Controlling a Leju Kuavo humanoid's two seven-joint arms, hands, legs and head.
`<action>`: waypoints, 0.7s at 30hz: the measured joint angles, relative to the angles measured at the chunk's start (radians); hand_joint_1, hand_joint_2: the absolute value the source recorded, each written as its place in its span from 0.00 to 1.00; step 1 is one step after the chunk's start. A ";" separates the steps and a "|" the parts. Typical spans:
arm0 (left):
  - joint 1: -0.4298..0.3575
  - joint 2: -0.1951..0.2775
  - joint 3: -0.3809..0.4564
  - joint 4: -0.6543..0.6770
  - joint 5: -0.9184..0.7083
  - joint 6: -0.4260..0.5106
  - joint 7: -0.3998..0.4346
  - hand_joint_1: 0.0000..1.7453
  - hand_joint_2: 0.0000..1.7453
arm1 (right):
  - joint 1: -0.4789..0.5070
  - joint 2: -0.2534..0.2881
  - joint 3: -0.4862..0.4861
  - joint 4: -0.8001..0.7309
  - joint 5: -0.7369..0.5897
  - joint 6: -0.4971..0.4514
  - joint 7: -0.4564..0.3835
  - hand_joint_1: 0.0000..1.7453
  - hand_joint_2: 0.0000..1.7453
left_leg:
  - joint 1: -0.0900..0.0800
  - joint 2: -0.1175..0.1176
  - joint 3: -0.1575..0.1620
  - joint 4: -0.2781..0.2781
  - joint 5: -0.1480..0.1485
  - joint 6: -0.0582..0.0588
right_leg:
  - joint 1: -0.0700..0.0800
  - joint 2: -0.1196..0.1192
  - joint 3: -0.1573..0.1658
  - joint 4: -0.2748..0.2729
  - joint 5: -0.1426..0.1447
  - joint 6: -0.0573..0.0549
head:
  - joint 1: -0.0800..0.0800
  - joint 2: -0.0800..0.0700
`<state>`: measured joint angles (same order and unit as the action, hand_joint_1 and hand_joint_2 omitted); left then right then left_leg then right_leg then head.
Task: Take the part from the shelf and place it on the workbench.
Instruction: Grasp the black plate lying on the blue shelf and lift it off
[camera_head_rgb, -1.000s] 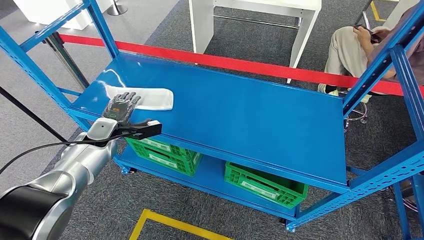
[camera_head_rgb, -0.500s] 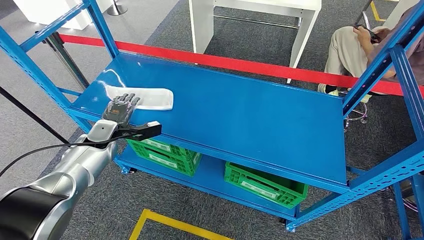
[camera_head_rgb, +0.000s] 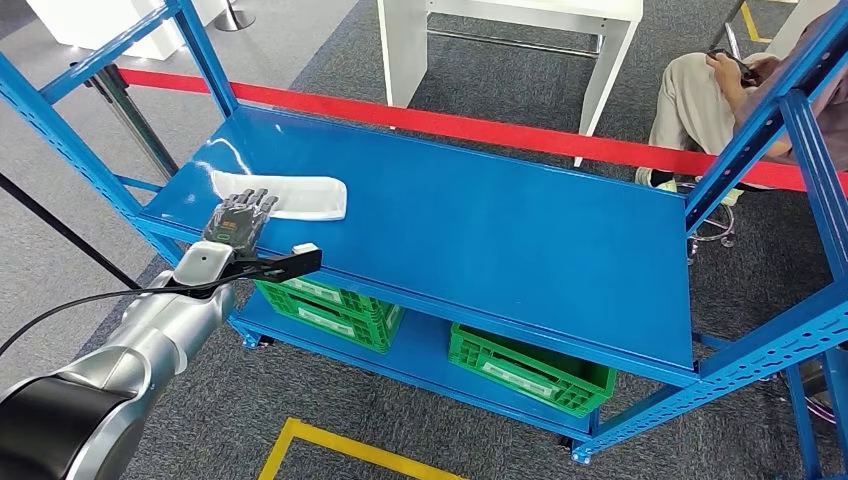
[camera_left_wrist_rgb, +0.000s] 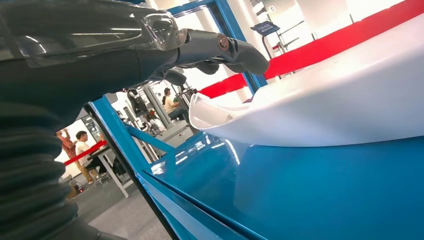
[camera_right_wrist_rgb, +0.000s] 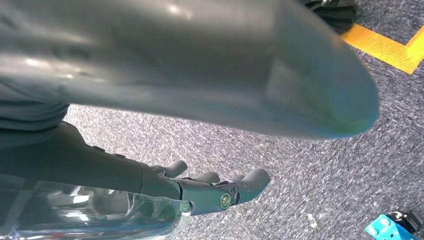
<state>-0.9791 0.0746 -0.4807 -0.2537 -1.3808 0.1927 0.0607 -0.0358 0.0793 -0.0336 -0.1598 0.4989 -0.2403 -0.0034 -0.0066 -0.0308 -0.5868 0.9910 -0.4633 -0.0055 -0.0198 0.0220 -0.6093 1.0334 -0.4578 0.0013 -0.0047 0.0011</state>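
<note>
Grey carpet floor, red barrier tape (camera_head_rgb: 520, 133) running behind a blue steel shelf (camera_head_rgb: 480, 240); a white table (camera_head_rgb: 510, 30) and a seated person (camera_head_rgb: 720, 100) sit beyond the tape. Task's thing, the white part (camera_head_rgb: 300, 196), lies flat on the shelf's upper deck near its left end, long and pale with a curled-up lip visible in the left wrist view (camera_left_wrist_rgb: 320, 105). Left hand (camera_head_rgb: 240, 216) is over the near end of the part, fingers extended and spread above it, thumb out to the side; nothing is grasped, so I read it as released. Whether the fingertips touch the part I can't tell from the head view; the wrist view shows fingers (camera_left_wrist_rgb: 235, 50) reaching over the lip with a gap under them. Right hand (camera_right_wrist_rgb: 210, 192) hangs by the floor, fingers loosely curled, holding nothing that I can see; can't say firmly whether it is released or clenched. Step in hand: approach and pre-grasp at the shelf, pick not yet made. Next move, as I judge it: lower the hand, get fingers over the raised lip and thumb under or against the edge, close, then lift clear of the deck. The part looks thin and smooth, so slip is the risk. Three green crates (camera_head_rgb: 330, 305) on the lower deck carry white labels, print too small to read. No brand or other legible writing anywhere.
</note>
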 joint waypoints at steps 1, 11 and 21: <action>0.000 0.001 0.000 0.000 0.000 0.001 0.000 0.00 1.00 | 0.000 0.000 0.000 0.000 0.001 0.000 0.000 0.00 0.00 | 0.000 0.000 0.000 0.000 0.000 0.000 | 0.000 0.000 0.000 0.000 0.000 0.000 | 0.000 0.000; 0.006 0.008 0.003 0.000 0.012 0.005 0.010 0.00 1.00 | 0.000 -0.001 0.000 0.000 0.004 0.001 0.000 0.00 0.00 | 0.000 0.000 0.000 0.000 0.000 0.000 | 0.000 0.000 0.000 0.000 0.000 0.000 | 0.000 0.000; 0.010 0.023 0.023 0.005 0.021 0.008 0.054 0.61 1.00 | 0.000 -0.006 0.000 0.000 0.011 0.001 -0.003 0.00 0.00 | 0.000 0.000 0.000 0.000 0.000 0.000 | 0.000 0.000 0.000 0.000 0.000 0.000 | 0.000 0.000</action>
<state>-0.9695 0.0973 -0.4572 -0.2489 -1.3602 0.2003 0.1150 -0.0357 0.0736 -0.0332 -0.1598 0.5100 -0.2392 -0.0068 -0.0066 -0.0308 -0.5868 0.9910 -0.4633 -0.0055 -0.0198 0.0219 -0.6093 1.0334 -0.4578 0.0013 -0.0047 0.0011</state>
